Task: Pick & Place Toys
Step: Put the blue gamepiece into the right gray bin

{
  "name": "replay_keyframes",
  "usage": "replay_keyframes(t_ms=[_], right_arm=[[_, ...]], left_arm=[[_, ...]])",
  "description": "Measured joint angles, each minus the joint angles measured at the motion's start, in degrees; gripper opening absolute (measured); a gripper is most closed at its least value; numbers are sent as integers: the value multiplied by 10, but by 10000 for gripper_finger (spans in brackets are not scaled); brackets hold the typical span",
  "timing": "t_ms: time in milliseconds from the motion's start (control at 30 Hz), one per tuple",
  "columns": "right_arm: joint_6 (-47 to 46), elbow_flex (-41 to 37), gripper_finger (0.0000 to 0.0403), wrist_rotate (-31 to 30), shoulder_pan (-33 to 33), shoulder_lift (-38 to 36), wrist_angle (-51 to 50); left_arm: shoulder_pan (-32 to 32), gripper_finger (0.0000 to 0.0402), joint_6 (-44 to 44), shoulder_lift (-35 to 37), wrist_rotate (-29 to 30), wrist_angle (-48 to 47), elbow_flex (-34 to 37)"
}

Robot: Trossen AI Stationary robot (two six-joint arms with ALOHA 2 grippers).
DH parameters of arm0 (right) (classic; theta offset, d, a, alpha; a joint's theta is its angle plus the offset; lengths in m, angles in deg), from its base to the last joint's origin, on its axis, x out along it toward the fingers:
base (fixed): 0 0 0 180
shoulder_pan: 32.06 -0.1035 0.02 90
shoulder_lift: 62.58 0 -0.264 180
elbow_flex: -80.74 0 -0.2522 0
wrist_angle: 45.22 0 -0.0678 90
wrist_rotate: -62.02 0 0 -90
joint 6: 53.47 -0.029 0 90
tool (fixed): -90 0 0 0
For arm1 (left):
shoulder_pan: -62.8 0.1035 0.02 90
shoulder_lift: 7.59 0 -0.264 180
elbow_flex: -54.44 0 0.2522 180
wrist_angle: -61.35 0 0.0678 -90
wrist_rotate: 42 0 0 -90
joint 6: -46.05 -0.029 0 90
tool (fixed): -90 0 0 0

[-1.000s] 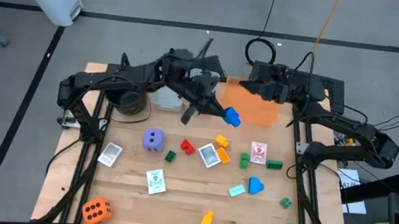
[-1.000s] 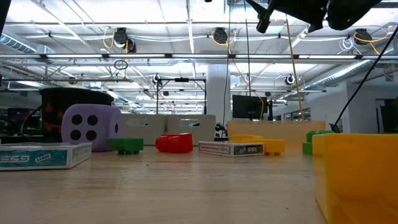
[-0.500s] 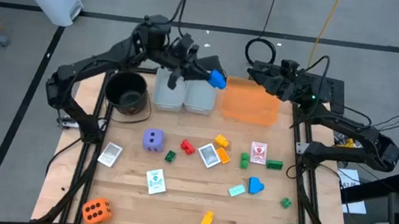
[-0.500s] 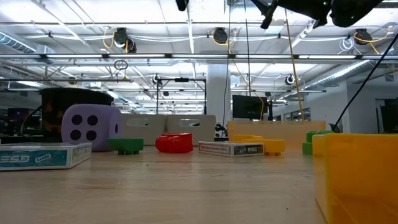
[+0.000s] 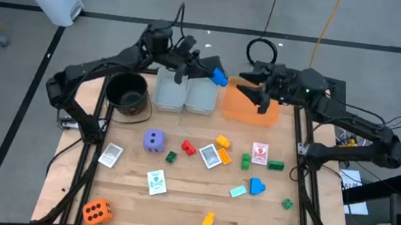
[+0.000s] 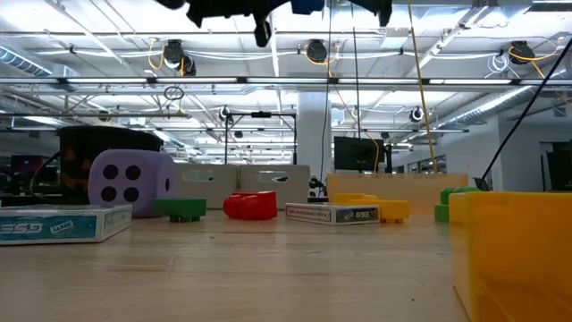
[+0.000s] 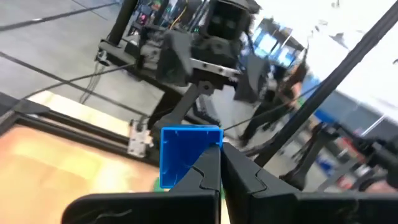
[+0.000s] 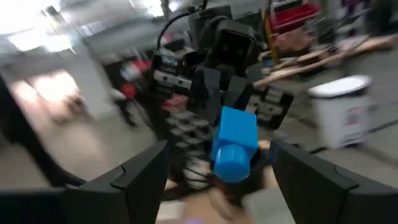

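My left gripper [image 5: 212, 74] is shut on a blue brick [image 7: 186, 155] and hangs above the right one of two grey bins [image 5: 201, 96] at the table's far edge. My right gripper [image 5: 251, 91] stands open and holds nothing, high over the orange tray [image 5: 261, 112], facing the left gripper. Its wrist view shows the blue brick [image 8: 233, 146] straight ahead. On the table lie a purple die [image 5: 154, 140], an orange die [image 5: 97, 210], several cards and several small bricks. My left gripper pinches the blue brick between its two fingers at the brick's near lower corner [image 7: 200, 160]. The fingers reach out level, pointing toward the table's right side. The brick sticks out beyond the fingertips, lifted clear above the bins.
A black bucket [image 5: 128, 94] stands left of the left grey bin [image 5: 170, 91]. Cards [image 5: 156, 182] and bricks [image 5: 208, 219] are scattered over the table's middle and near right. The low view has a yellow brick [image 6: 514, 255] close by at right.
My left gripper has carried the blue brick from over the table's middle toward the far edge and a little left, to above the bins, rolling as it went. My right gripper, still open, has rolled over and now hangs over the orange tray.
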Motion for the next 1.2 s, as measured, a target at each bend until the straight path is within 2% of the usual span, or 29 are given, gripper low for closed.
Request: replay_keyframes(t_ms=[133,267,367,500,633,800,1200], right_arm=[[126,37,270,-111,-57,3,-60],[241,40,270,-237,-121,12,-71],[286,40,270,-296,-156,23,-66],[296,40,270,-333,-176,46,-60],[310,40,270,-338,-178,70,-43],[335,40,270,-395,-178,104,4],[351,40,270,-395,-171,127,26]], left_arm=[[-1,0,84,0,3,80,43],[-5,0,158,-8,23,106,63],[-6,0,201,-9,53,107,70],[-8,0,223,-9,71,119,71],[-10,0,257,-9,69,140,71],[-19,0,257,-9,65,146,71],[-32,0,252,-9,55,152,71]])
